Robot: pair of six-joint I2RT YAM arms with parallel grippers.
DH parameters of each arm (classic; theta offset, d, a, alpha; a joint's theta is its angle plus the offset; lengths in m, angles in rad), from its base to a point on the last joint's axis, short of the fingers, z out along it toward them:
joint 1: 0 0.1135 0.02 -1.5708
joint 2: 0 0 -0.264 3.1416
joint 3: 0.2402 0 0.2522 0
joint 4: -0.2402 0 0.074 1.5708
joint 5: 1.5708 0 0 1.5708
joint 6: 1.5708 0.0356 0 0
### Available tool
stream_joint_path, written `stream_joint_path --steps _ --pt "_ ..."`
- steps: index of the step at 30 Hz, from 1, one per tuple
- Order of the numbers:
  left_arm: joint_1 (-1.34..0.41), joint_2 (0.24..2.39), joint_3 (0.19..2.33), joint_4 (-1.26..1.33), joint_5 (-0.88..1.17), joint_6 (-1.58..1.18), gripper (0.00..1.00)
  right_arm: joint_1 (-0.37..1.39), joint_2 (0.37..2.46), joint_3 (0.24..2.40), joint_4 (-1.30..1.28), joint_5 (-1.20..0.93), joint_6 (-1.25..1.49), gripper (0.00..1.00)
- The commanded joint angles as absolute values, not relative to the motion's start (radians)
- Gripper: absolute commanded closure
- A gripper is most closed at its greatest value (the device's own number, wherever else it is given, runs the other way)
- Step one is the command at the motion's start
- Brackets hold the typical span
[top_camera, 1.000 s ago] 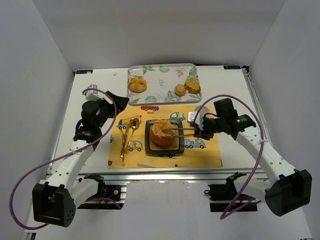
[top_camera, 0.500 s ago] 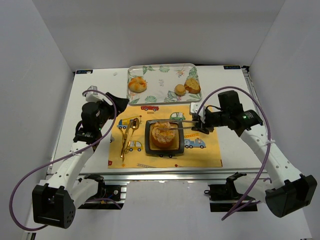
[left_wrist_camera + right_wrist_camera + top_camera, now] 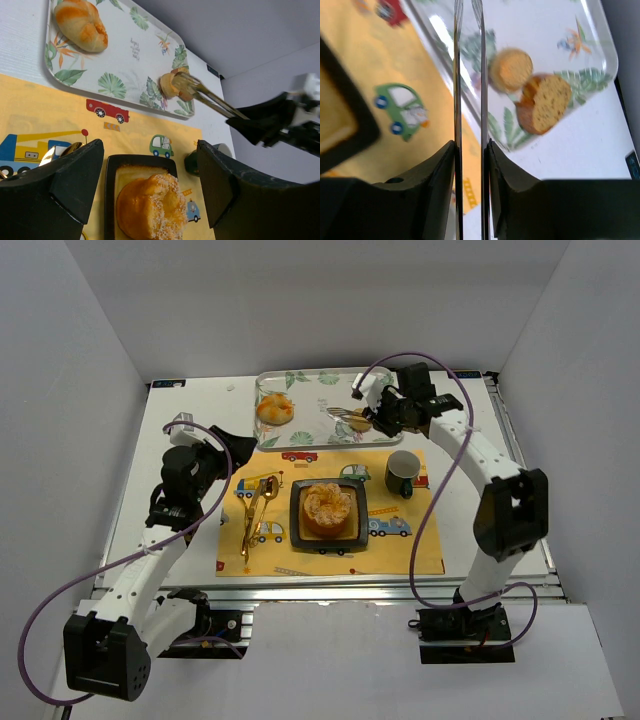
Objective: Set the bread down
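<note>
Left gripper (image 3: 149, 170) hangs idle over the mat's left side, fingers spread wide and holding nothing. Gold cutlery lies unused on the yellow placemat (image 3: 420, 540). One sugared bun (image 3: 328, 507) sits on the black plate (image 3: 298, 530) mid-mat. On the tray (image 3: 320, 405) behind it there is a bun (image 3: 274, 409) at the left end. A small roll (image 3: 510, 69) and a seeded slice (image 3: 545, 102) touch at the right end.

Right gripper (image 3: 469, 165) is clamped on silver tongs (image 3: 215, 102). The blades are almost together and empty, just left of the roll; contact unclear.

Likely step: pick the roll. Ease the squeeze so the blades part, shift right to straddle the roll only, not the slice. Pinch lightly, since it is soft. Lift over the tray rim and pass clear of the mug (image 3: 403, 472).
</note>
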State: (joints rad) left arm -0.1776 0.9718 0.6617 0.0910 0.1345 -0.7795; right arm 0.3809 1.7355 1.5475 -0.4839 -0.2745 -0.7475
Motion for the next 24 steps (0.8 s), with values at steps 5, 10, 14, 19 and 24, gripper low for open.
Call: stream_joint_path --steps 5,10,14,19,24 --pt "-0.175 0.911 0.617 0.129 0.109 -0.804 0.16 0.322 1.871 1.697 -0.522 -0.089 -0.864 0.59" --pt "-0.176 0.926 0.621 0.13 0.113 -0.795 0.16 0.319 1.873 1.655 -0.483 -0.058 -0.882 0.56" --pt "-0.175 0.949 0.629 0.133 0.124 -0.79 0.16 0.319 1.855 1.588 -0.448 -0.04 -0.894 0.54" --pt "-0.175 0.965 0.626 0.149 0.127 -0.793 0.16 0.319 1.841 1.537 -0.425 -0.025 -0.905 0.52" --pt "-0.176 0.971 0.63 0.153 0.13 -0.795 0.16 0.319 1.851 1.525 -0.437 -0.006 -0.907 0.52"
